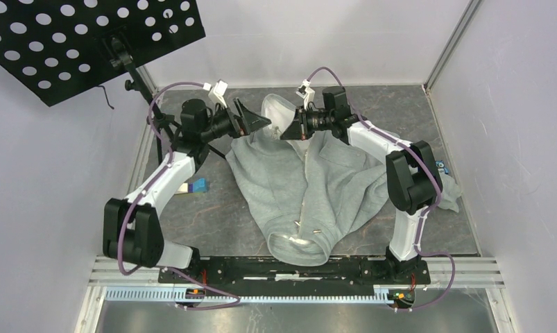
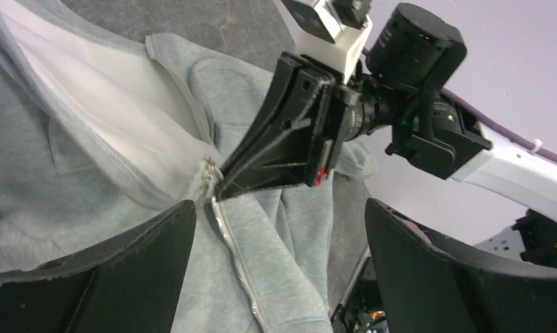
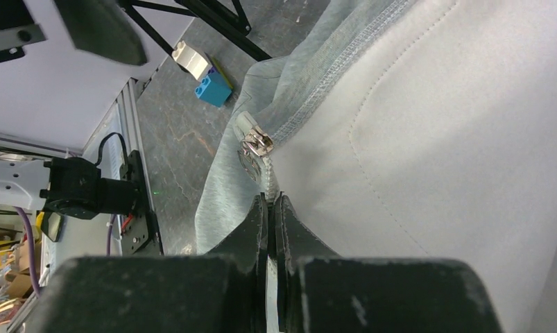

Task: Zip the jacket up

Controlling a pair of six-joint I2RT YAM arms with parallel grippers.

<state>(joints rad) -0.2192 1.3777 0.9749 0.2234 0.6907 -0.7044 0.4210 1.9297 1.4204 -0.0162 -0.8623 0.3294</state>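
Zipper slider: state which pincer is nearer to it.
Right. The right pincer is shut on the jacket just beside the zipper slider; left pincer hangs open, apart from it.

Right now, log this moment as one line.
light grey fleece jacket: unzipped | left end effector: open, empty | right end effector: shut on jacket beside metal zipper slider

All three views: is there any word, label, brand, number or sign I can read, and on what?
No readable text in any view.
Jacket: no tag, brand or print showing.
Blue block: plain, no marking.
Motor housing on the right arm: tiny marks, too small to read.
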